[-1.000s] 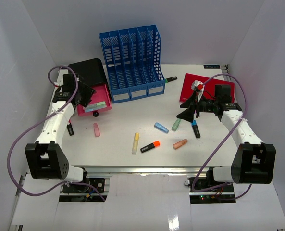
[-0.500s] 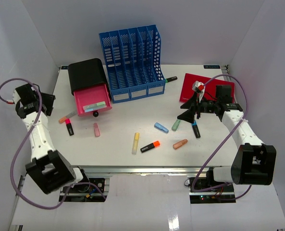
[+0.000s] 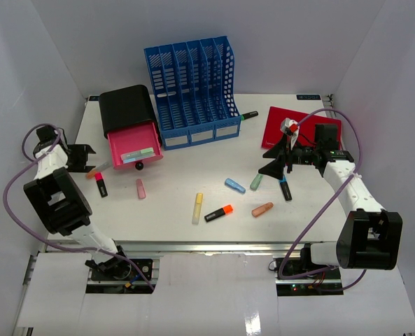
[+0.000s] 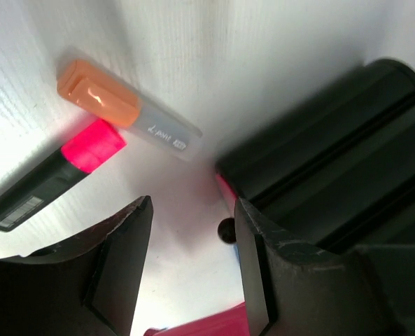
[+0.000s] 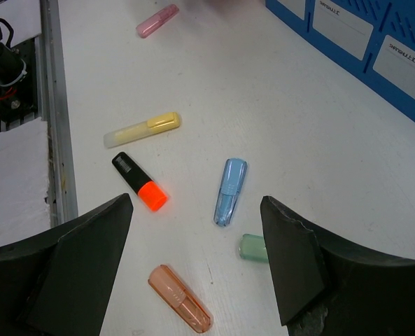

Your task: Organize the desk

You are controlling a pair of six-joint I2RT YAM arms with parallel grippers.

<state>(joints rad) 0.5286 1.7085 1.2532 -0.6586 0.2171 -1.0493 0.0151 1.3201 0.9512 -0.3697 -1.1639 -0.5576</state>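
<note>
Loose highlighters [image 3: 197,207] strew the desk [image 3: 172,227], which spreads beneath both arms, the tidying apparently barely begun; the right gripper [image 5: 197,204], jaws spread and empty, hangs over a blue highlighter [image 5: 230,191] right of centre; the left gripper [image 4: 193,210], likewise released, hovers near the left edge above an orange-capped highlighter [image 4: 123,112]. Each must likely drop, close on one pen, then carry it to the pink drawer [image 3: 134,149] or blue file rack [image 3: 193,91] by the far edge.
</note>
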